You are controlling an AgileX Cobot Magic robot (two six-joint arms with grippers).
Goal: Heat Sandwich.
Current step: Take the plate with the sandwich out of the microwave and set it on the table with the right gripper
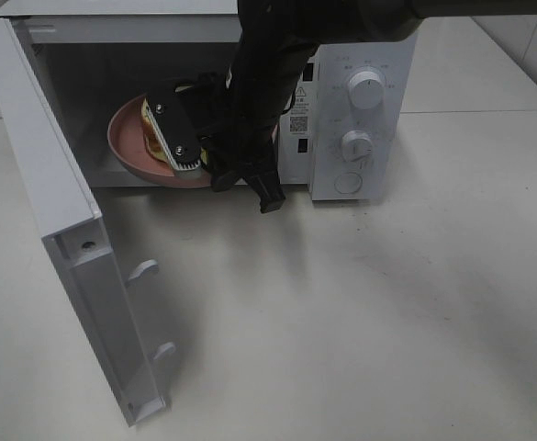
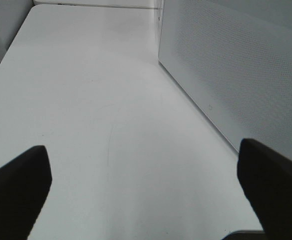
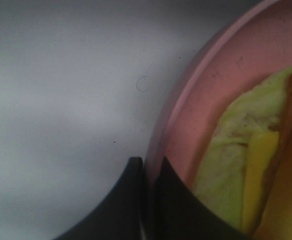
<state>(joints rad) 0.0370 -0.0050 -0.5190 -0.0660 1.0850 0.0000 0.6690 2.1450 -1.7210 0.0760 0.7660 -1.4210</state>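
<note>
White tabletop, microwave door open; my right gripper pinches the pink plate rim, left gripper gapes idle. Releasing carelessly could tip the sandwich.

Bare lab bench: white microwave, plain tabletop.

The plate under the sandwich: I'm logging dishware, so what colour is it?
Pink. The plate shows best in the right wrist view, its rim pinched by the right gripper.
</note>
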